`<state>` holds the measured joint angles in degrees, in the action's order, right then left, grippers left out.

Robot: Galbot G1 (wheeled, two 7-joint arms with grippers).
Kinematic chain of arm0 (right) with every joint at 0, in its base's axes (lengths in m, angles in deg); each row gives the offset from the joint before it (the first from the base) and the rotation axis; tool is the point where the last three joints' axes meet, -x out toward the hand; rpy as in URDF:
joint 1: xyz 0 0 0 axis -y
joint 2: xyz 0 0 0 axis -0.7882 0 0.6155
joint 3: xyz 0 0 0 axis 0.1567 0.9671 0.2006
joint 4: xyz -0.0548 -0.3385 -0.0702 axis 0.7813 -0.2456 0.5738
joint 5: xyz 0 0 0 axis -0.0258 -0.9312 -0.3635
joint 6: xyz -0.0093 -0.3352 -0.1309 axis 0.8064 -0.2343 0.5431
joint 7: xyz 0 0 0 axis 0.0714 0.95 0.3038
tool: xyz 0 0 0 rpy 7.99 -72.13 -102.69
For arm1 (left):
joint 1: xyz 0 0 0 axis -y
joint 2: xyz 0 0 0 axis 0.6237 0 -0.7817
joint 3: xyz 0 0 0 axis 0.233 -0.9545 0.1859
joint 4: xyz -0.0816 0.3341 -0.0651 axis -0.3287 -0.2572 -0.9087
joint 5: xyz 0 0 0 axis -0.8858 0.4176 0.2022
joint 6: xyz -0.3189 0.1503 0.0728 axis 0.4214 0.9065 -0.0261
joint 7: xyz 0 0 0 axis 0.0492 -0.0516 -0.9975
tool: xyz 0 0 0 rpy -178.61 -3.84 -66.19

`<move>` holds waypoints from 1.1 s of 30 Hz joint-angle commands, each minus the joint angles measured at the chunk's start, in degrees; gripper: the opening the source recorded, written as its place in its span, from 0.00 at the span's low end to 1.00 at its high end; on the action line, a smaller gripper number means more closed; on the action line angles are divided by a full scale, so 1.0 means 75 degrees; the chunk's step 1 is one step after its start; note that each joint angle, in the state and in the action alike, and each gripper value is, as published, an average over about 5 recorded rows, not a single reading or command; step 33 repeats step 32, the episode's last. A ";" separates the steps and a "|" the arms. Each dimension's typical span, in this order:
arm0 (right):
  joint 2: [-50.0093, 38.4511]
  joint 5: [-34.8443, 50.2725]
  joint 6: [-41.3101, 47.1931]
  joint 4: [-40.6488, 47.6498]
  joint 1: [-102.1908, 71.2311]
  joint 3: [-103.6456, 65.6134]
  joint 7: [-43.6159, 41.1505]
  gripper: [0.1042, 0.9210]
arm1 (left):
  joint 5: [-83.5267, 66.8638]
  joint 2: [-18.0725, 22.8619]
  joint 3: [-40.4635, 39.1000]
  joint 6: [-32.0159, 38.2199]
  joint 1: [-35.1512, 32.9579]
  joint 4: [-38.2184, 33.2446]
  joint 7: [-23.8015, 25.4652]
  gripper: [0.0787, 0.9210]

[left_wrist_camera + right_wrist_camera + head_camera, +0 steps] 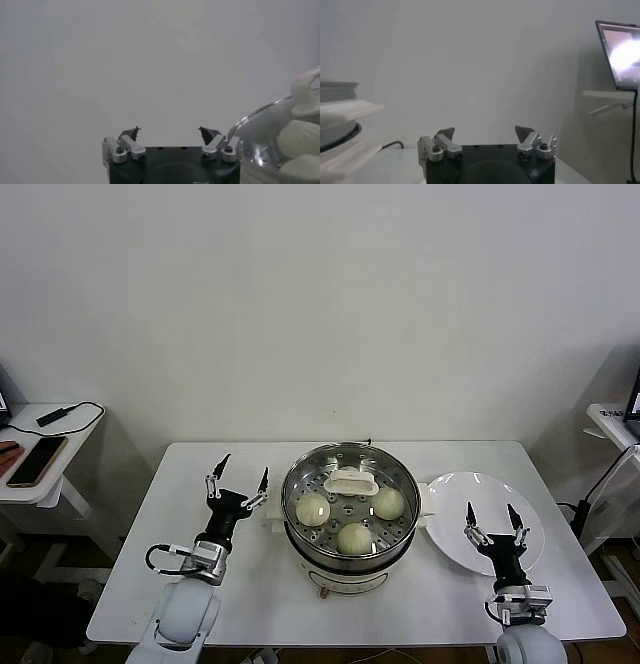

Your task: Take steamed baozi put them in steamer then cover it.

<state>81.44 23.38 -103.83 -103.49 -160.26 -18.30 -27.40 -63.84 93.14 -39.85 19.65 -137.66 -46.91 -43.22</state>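
Head view: three cream-white round baozi (pixel 313 508) under clear glass cover (pixel 350 480) on shiny steel steamer (pixel 300 536).
Left gripper (pixel 238 479): 9 o'clock of steamer, wide open, empty.
Right gripper (pixel 492 520): 3 o'clock, over white oval plate (pixel 450 544), wide open, empty.

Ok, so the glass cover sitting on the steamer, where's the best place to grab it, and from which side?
Take the cover by the cream-white handle at its centre, coming straight down from above. The glass is wide, smooth and domed, and lies flush in the steamer rim. The handle is the only raised narrow part, so a gripper should probably close across its short width.
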 commanded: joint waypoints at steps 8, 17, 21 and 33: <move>-0.0026 0.0004 -0.0018 -0.0138 -0.0255 -0.0020 -0.0098 0.88 | -0.0808 -0.0033 0.0280 0.0546 -0.0248 0.0411 0.0015 0.88; 0.0010 0.0009 -0.0023 -0.0174 -0.0328 -0.0065 -0.0122 0.88 | -0.0805 -0.0002 0.0261 0.0597 -0.0349 0.0394 0.0068 0.88; 0.0018 -0.0005 -0.0027 -0.0178 -0.0338 -0.0060 -0.0120 0.88 | -0.0805 -0.0007 0.0274 0.0618 -0.0357 0.0402 0.0081 0.88; 0.0028 -0.0065 -0.0025 -0.0191 -0.0396 -0.0059 -0.0107 0.88 | -0.0803 -0.0023 0.0271 0.0677 -0.0435 0.0391 0.0112 0.88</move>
